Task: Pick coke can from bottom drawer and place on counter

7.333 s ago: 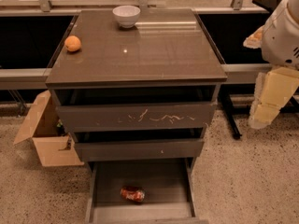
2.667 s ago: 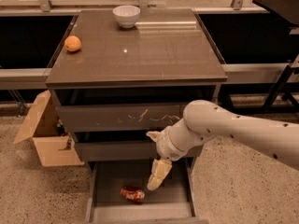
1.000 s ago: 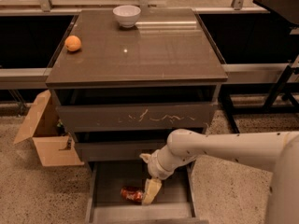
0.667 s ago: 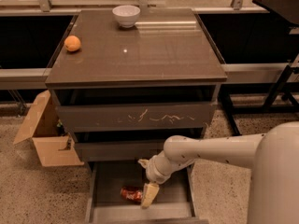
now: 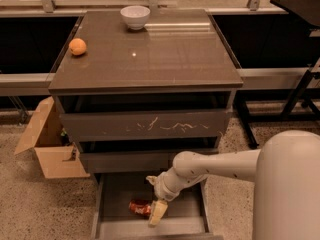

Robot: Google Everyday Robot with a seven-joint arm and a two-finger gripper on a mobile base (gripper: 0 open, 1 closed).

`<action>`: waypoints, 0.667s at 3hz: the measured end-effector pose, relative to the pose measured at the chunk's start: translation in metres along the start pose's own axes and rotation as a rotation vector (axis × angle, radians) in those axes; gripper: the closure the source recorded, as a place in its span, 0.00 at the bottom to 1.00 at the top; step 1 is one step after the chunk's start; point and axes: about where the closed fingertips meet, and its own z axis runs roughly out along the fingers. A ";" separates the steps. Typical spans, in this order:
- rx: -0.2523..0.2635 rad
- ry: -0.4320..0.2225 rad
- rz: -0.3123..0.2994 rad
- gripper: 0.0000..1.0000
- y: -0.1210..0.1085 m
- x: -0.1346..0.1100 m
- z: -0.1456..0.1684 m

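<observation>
Your gripper (image 5: 158, 212) is now down inside the open bottom drawer (image 5: 124, 188). A few seconds ago it hung higher, well above the drawer and off to the right of the coke can (image 5: 138, 207). It has since dropped and moved left, and over the last second it has barely shifted. It now sits at the can's right end and overlaps it in the camera view. The claw is released, not clenched or gripping the can. The can lies on its side on the drawer floor near the low front, where it lay before. On the counter (image 5: 160, 59), the orange (image 5: 77, 46) and the white bowl (image 5: 135, 16) have not moved.
</observation>
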 end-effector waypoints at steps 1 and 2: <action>0.006 -0.002 0.032 0.00 -0.015 0.013 0.031; 0.026 -0.032 0.039 0.00 -0.027 0.022 0.056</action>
